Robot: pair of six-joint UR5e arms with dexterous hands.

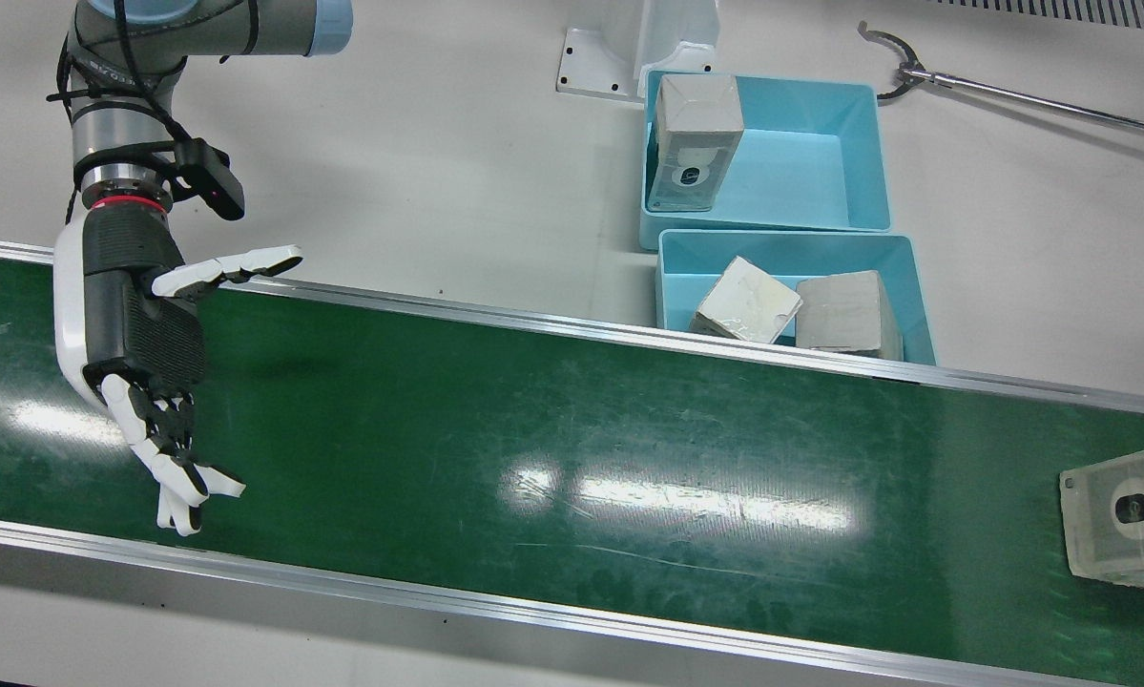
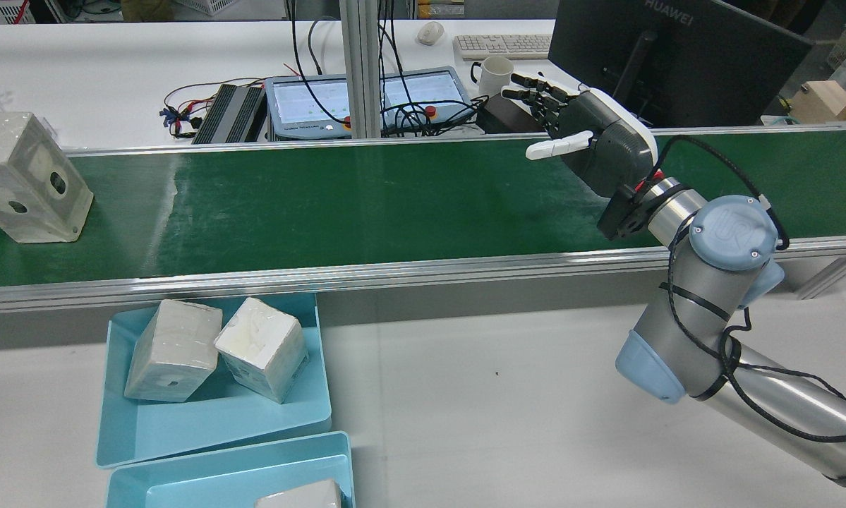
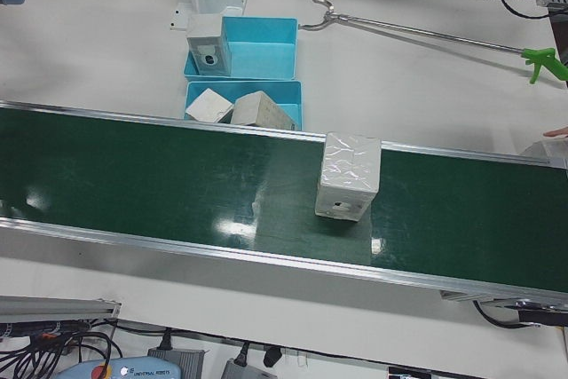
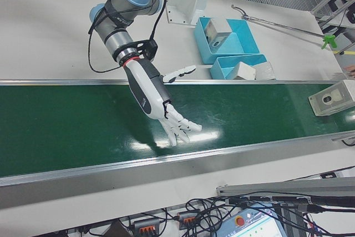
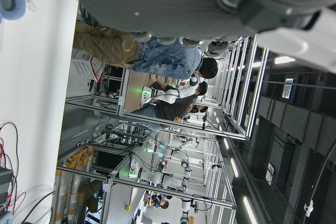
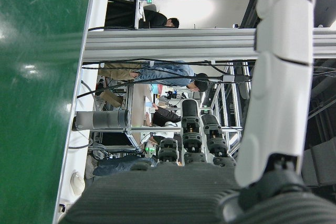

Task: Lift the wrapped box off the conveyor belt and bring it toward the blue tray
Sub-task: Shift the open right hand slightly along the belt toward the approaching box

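A: Box [image 1: 1123, 520] position?
B: On belt [image 1: 533, 429], far end, well apart from right hand [image 1: 147, 372]. Near blue tray [image 1: 901, 277] side.
A: Hand state?
B: Spread wide over belt, holding nothing. Left hand [image 5: 210, 3]: open, holding nothing.
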